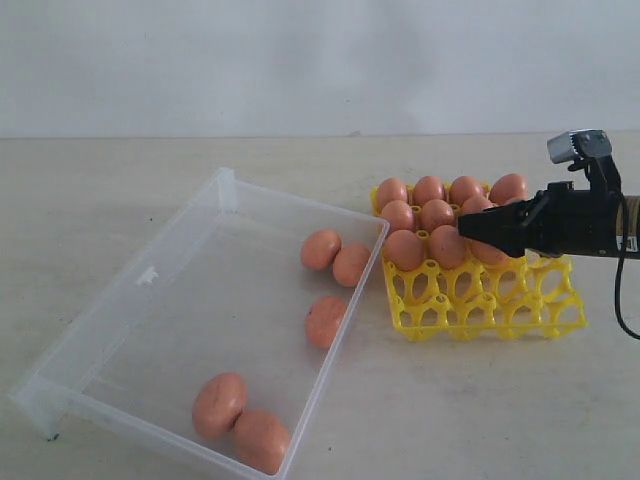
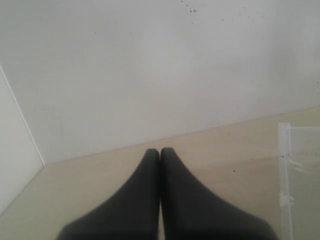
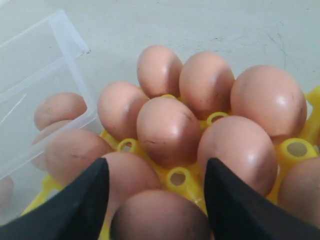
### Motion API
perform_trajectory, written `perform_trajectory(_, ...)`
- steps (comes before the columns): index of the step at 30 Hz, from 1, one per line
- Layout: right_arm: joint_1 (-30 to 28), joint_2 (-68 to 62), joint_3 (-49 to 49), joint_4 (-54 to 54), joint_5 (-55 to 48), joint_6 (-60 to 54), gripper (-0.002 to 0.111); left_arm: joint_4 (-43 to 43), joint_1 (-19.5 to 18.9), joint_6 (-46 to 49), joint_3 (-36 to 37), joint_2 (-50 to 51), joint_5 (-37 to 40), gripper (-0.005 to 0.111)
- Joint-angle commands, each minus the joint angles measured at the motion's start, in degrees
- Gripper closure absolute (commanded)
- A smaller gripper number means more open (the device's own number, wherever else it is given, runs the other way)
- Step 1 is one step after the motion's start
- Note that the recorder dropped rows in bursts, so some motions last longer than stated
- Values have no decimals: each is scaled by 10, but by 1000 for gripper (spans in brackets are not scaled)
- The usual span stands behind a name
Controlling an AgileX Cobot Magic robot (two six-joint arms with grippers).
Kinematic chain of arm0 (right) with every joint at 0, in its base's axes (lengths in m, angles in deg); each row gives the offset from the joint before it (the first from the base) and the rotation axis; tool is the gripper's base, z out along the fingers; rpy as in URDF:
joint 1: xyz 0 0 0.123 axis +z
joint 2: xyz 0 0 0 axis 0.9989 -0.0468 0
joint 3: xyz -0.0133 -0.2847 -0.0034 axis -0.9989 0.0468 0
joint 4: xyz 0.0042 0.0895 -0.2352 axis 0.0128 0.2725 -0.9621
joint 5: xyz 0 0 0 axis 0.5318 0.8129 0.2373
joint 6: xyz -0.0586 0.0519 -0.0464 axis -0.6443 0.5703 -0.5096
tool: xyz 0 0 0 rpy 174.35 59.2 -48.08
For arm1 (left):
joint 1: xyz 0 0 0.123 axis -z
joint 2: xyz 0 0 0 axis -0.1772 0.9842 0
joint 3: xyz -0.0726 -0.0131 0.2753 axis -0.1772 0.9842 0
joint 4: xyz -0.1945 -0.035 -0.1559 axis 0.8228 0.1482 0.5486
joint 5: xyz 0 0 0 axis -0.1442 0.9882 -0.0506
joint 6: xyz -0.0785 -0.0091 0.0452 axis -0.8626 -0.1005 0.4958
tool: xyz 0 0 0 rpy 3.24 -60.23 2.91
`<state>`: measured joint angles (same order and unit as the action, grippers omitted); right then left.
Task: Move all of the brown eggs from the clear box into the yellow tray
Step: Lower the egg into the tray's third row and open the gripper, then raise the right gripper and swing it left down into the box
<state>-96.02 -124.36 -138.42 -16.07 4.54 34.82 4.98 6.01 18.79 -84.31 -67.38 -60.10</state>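
Several brown eggs [image 1: 326, 321] lie loose in the clear box [image 1: 150, 275] on the left. The yellow tray [image 1: 480, 310] beside it holds several more eggs [image 1: 430, 215] in its back rows. My right gripper [image 1: 470, 228] hovers low over the tray's filled part. In the right wrist view its jaws [image 3: 156, 162] stand apart around an egg [image 3: 160, 217] that sits in a tray cup [image 3: 177, 179]. My left gripper [image 2: 160, 152] is shut and empty above bare table, with a corner of the clear box [image 2: 300, 170] beside it. It does not show in the exterior view.
The tray's front rows [image 1: 500, 315] are open cups. The clear box's near wall [image 3: 45, 55] runs close along the tray. A pale wall rises behind the table.
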Motion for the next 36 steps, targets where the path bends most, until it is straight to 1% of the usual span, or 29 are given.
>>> perform_trajectory(1, -1, 1, -2, 8, -1, -11, 54, 2, 1, -6, -2, 2, 1, 111)
perform_trajectory(6, -1, 4, -2, 47, 5, -23, 54, 2, 1, -6, -2, 2, 1, 111)
perform_trajectory(10, -1, 30, -2, 74, 5, -46, 55, 2, 1, -6, -2, 2, 1, 111)
perform_trajectory(12, -1, 48, -2, 85, 5, -64, 57, 2, 1, -6, -2, 2, 1, 111)
perform_trajectory(14, -1, 75, -2, 90, 5, -71, 68, 2, 1, -6, -2, 2, 1, 111)
perform_trajectory(15, -1, 88, -2, 90, 5, -71, 75, 2, 1, -6, -2, 2, 1, 111)
perform_trajectory(16, 2, 108, -2, 90, 5, -71, 89, 2, 1, -6, -2, 2, 1, 111)
perform_trajectory(18, 7, 138, -2, 85, 5, -61, 108, 2, 1, -6, -2, 2, 1, 111)
perform_trajectory(22, 50, 202, -2, 84, -11, -51, 109, 2, 1, -6, -2, 2, 1, 111)
perform_trajectory(24, 90, 230, -2, 82, -49, -51, 109, 8, 1, -6, -2, 2, 1, 111)
perform_trajectory(26, 140, 259, -2, 77, -112, -58, 109, 42, 1, -6, -2, 2, 2, 111)
perform_trajectory(27, 175, 275, -2, 77, -158, -69, 109, 61, 1, -6, -2, 2, 5, 111)
perform_trajectory(29, 247, 301, -4, 77, -263, -111, 109, 69, 1, -6, -2, 2, 14, 111)
perform_trajectory(31, 341, 311, -16, 76, -427, -131, 109, 73, 1, -6, -2, 2, 26, 111)
perform_trajectory(33, 432, 307, -38, 76, -604, -131, 109, 95, 1, -6, -2, 2, 40, 111)
perform_trajectory(35, 504, 293, -64, 88, -736, -134, 109, 110, 1, -6, -2, 2, 54, 111)
perform_trajectory(36, 527, 288, -76, 109, -774, -144, 109, 112, 1, -6, -2, 2, 62, 111)
